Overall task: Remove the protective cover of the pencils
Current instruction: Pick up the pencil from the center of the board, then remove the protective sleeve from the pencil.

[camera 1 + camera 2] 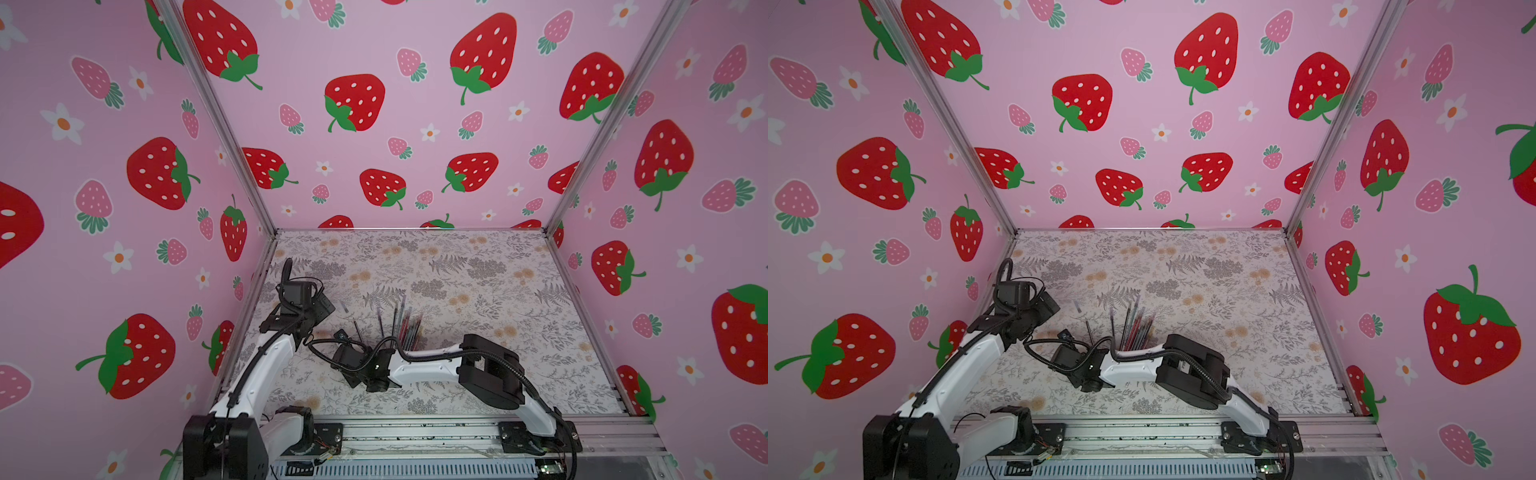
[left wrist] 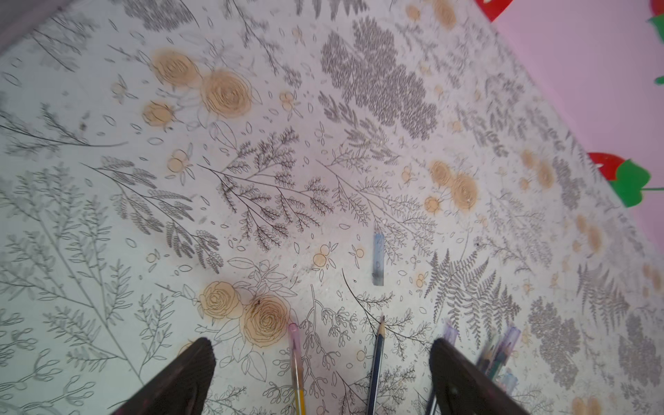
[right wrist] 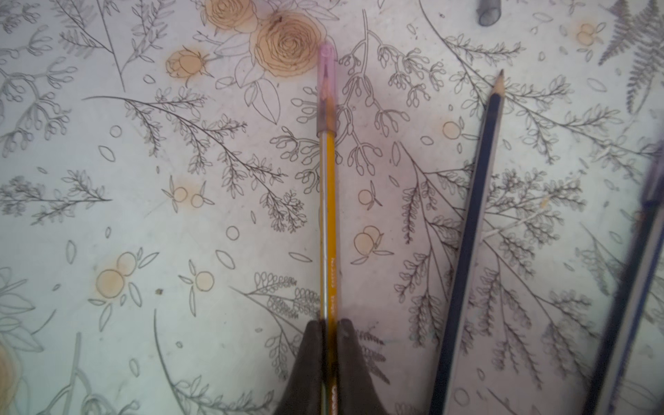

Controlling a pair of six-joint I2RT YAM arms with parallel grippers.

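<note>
The right pincer (image 3: 328, 325) is clamped on a yellow pencil (image 3: 328, 215), its pink cap (image 3: 326, 90) on. The left pincer (image 2: 320, 341) gapes empty, framing that cap and a blue pencil (image 2: 377, 345); a loose clear cap lies ahead.

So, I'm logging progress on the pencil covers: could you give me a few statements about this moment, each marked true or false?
1. The right hand is shut on the yellow pencil. True.
2. The pink cap is off the yellow pencil. False: it sits over the pencil's tip.
3. The left hand is open. True.
4. The dark blue pencil wears a cap. False: its sharpened tip is bare.
5. A loose clear cap lies on the table, apart from the pencils. True.
</note>
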